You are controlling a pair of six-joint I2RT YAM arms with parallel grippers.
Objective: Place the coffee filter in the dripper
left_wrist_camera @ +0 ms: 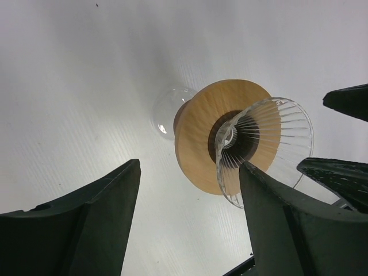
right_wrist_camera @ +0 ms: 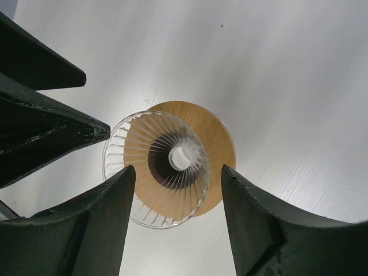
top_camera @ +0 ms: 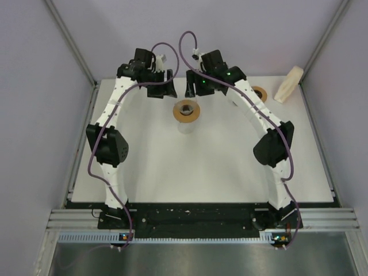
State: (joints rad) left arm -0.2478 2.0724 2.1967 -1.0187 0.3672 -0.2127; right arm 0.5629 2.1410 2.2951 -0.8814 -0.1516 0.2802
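Dripper (top_camera: 187, 111) stands near the far edge of the tabletop (top_camera: 172, 167), centre. Left end effector (left_wrist_camera: 190, 172) and right end effector (right_wrist_camera: 178, 172) both wide, empty, flanking it. Filter stack (top_camera: 288, 84) at far-right corner.

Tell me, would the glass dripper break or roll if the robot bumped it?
Probably fragile: the dripper is thin, clear, ribbed glass. Its smooth cone is likely slippery to grip. Knocked over, its round wooden ring would likely let it roll.
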